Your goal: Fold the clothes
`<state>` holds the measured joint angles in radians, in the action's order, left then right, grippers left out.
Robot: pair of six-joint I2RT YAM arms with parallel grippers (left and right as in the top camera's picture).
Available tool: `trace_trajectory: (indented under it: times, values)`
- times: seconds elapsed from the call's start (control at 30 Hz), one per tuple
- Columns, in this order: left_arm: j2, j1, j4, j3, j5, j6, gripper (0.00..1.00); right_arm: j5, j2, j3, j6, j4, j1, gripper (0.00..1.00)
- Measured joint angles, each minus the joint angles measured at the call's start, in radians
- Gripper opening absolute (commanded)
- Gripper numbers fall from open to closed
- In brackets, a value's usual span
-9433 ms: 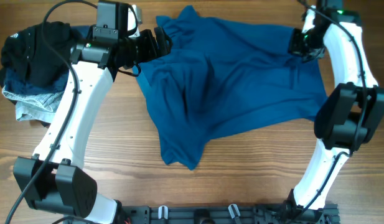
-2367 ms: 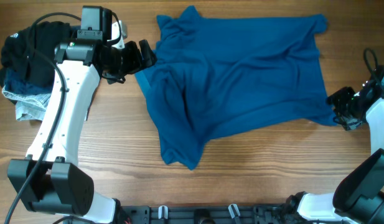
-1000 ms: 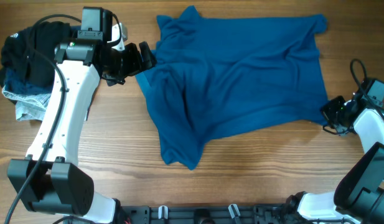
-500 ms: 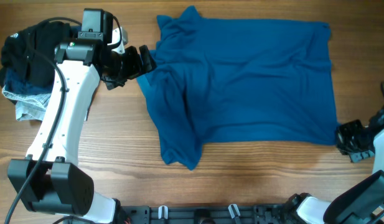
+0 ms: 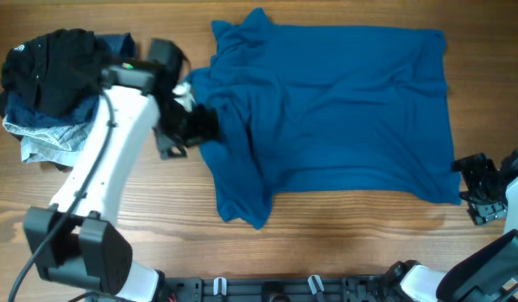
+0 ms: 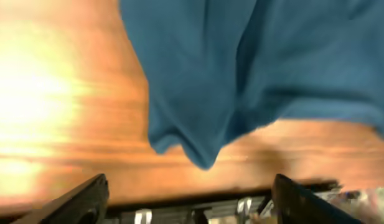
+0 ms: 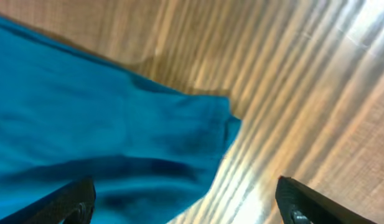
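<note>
The clothes, a large royal-blue garment [image 5: 334,101], lie spread and wrinkled across the table, with a loose point [image 5: 246,218] hanging toward the front. My left gripper [image 5: 200,127] sits at the garment's left edge, well above the cloth. In the left wrist view the left gripper [image 6: 192,211] is open with nothing between its fingers [image 6: 86,200], and the blue cloth [image 6: 241,62] lies ahead. My right gripper [image 5: 475,186] is just right of the garment's front right corner [image 5: 452,186]. In the right wrist view the right gripper [image 7: 185,211] is open and empty, with that corner [image 7: 226,124] lying flat on the wood.
A black garment [image 5: 49,59] is heaped on pale denim jeans [image 5: 36,138] at the back left. A metal rail [image 5: 309,288] runs along the table's front edge. Bare wood shows in front of the blue garment.
The right gripper drew the garment's front right corner outward, flattening the hem, then opened and let it go. The left arm swung forward along the garment's left edge.
</note>
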<state>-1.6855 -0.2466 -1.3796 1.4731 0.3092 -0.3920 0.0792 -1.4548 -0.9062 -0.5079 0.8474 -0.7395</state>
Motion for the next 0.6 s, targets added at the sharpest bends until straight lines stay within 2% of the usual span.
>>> trace_trajectory:
  times: [0.2, 0.43, 0.6]
  values:
    - [0.000, -0.181, 0.045, -0.172, -0.009, -0.144, 0.76, 0.054, 0.000, 0.000, 0.036, -0.023, 0.000, 0.93]
    - [0.002, -0.338, 0.116, -0.317, -0.121, -0.422, 0.71, 0.101, 0.000, 0.000, 0.062, -0.038, 0.000, 0.93]
    - [0.016, -0.398, 0.242, -0.444, -0.156, -0.573, 0.59, 0.113, 0.000, 0.000, 0.068, -0.043, 0.000, 0.93]
